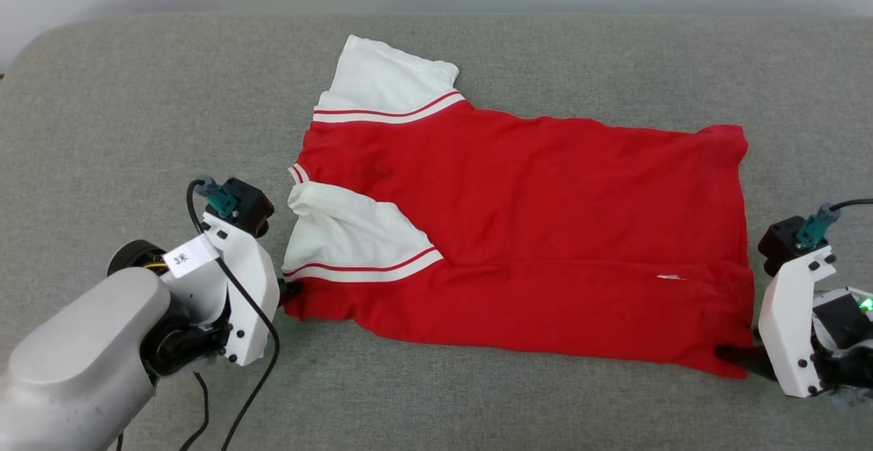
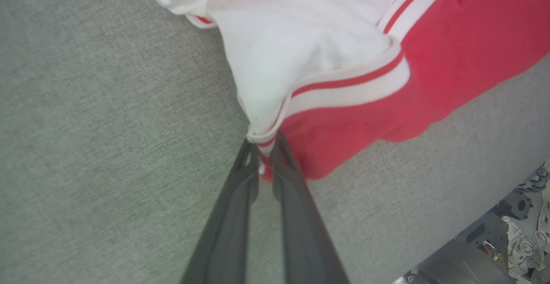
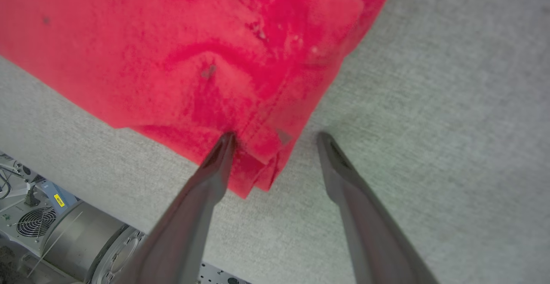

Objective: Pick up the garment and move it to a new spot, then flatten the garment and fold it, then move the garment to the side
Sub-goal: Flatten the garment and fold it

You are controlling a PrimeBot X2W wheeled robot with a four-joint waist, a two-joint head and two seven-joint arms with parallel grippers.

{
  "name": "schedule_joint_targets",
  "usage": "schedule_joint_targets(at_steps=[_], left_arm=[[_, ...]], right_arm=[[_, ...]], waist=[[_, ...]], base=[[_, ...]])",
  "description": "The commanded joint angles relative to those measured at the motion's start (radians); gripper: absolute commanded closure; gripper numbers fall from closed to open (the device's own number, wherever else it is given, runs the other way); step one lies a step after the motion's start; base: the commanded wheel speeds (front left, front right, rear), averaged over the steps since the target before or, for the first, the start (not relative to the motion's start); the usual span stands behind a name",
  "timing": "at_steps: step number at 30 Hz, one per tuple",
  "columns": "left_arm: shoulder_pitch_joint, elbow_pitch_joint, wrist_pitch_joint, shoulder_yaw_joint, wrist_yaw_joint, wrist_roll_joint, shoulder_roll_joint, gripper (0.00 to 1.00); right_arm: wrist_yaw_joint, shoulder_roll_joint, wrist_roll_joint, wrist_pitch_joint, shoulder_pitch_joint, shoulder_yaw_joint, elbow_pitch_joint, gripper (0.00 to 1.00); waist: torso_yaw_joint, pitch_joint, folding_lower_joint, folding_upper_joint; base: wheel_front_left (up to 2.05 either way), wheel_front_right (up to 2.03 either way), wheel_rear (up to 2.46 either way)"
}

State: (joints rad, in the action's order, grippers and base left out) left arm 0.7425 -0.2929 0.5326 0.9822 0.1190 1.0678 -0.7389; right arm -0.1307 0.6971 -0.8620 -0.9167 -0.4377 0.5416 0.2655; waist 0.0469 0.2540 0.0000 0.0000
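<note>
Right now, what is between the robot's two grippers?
The garment, spread on the grey cushion in the head view. The left gripper has fingers shut on a sleeve-end corner; the right gripper has fingers open around a hem corner.

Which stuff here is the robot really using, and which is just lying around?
For the job: red shirt; left claw, pinching a corner by the sleeve; right claw, open at the hem corner.
Just there: grey cushion, black cable, white tag, fan box.
</note>
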Motion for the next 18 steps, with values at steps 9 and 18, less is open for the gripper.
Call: schedule_joint_targets(at_steps=[9,18], left_arm=[[-0.027,-0.024,-0.024,0.0,0.0,0.018,0.009,1.0],[-0.099,0.0,-0.03,0.008,0.001,0.053,-0.033,1.0]], right_arm=[[0.0,-0.043,-0.003,0.141,0.043,0.031,0.041,1.0],[0.0,0.041,-0.049,0.195,0.056,0.025,-0.03,1.0]], waist=[[-0.005,-0.015,0.0,0.0],[-0.025,-0.101,0.0,0.0]], base=[[0.0,0.0,0.0],[0.0,0.0,0.0]])
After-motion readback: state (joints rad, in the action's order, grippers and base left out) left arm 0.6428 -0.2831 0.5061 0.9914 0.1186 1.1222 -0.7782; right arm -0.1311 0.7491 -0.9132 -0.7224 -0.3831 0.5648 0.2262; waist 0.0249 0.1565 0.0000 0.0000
